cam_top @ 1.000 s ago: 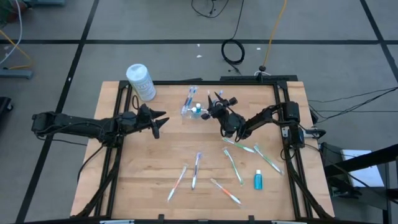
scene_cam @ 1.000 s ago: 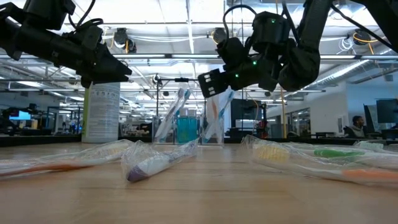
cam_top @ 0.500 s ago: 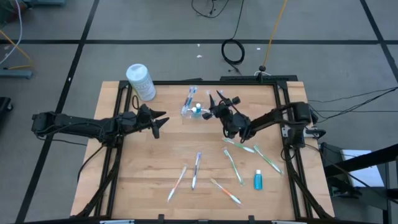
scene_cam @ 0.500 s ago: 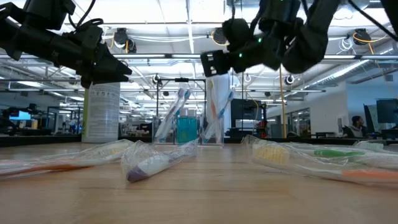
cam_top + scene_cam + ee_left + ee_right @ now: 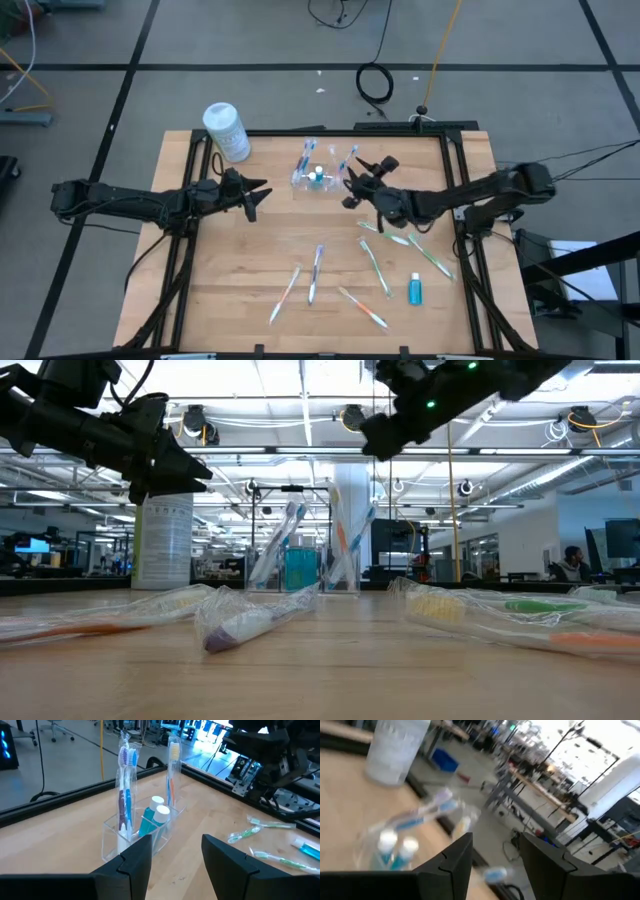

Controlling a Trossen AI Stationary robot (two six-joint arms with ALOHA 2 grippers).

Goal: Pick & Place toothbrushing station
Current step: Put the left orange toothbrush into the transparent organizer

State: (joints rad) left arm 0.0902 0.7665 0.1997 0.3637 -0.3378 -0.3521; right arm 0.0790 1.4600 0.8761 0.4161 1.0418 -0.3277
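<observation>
The toothbrushing station (image 5: pixel 314 177) is a clear plastic holder standing on its base near the table's far edge. It holds wrapped toothbrushes upright and two blue tubes with white caps, and it also shows in the left wrist view (image 5: pixel 142 827) and the low view (image 5: pixel 305 565). My left gripper (image 5: pixel 262 190) is open and empty, hovering to the holder's left, pointing at it. My right gripper (image 5: pixel 348 188) is open and empty, raised above the table just right of the holder; it shows high in the low view (image 5: pixel 385 435).
A white canister (image 5: pixel 227 131) stands at the far left corner. Several wrapped toothbrushes (image 5: pixel 315 272) lie on the near half and right side (image 5: pixel 385 235). A small blue tube (image 5: pixel 415 290) lies near the right edge.
My right gripper has risen from beside the toothbrushes in the holder and drawn back toward the table's right edge, its elbow moving out past that edge. The holder and its toothbrushes stay in place.
</observation>
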